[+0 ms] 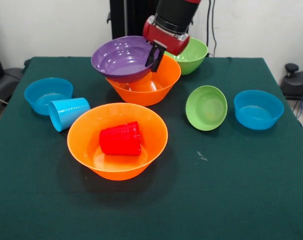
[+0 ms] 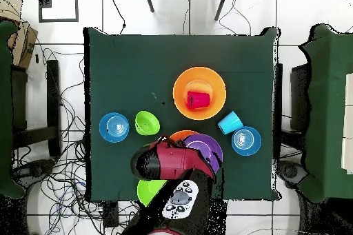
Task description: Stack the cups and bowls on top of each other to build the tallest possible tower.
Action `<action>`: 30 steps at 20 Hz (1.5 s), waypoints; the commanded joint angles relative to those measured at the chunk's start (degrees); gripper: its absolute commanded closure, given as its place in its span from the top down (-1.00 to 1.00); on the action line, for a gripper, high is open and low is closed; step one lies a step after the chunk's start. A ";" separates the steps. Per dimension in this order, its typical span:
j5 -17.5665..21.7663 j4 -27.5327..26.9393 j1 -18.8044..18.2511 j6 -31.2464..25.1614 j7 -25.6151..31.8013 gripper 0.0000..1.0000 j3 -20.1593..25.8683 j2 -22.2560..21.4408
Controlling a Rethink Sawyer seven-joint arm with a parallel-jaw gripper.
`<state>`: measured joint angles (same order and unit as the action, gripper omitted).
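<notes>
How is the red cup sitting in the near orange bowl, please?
Tipped: the red cup lies on its side inside the orange bowl.

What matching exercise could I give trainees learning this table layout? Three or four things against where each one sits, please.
Things:
1. red cup
2. light blue cup
3. purple bowl
4. small green bowl

Places:
A. tilted, over the far orange bowl, with the gripper at its rim
B. on its side beside a small blue bowl
C. tipped on the cloth between orange and blue bowls
D. on its side inside the near orange bowl

Pairs: 1-D, 2-B, 3-A, 4-C
</notes>
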<state>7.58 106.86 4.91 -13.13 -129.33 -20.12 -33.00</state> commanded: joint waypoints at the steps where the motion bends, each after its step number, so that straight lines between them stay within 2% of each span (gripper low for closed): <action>1: -2.33 2.81 0.97 -0.02 -7.89 -1.00 5.65 0.05; 5: -1.29 3.92 0.67 3.29 -7.77 -1.00 4.75 0.70; 8: -1.14 4.76 1.03 2.96 -7.70 -1.00 4.24 -0.25; 16: 0.27 8.48 -1.97 -1.06 -3.66 -1.00 5.80 -7.11; 23: 0.65 11.54 -1.76 -3.37 -2.52 -1.00 5.77 -11.92; 27: 0.58 11.24 -0.59 -3.33 -3.08 -1.00 4.90 -11.70; 30: 0.24 10.12 0.46 -2.77 -4.06 -1.00 4.34 -9.99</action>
<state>7.29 115.61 4.23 -12.51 -129.33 -20.26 -42.89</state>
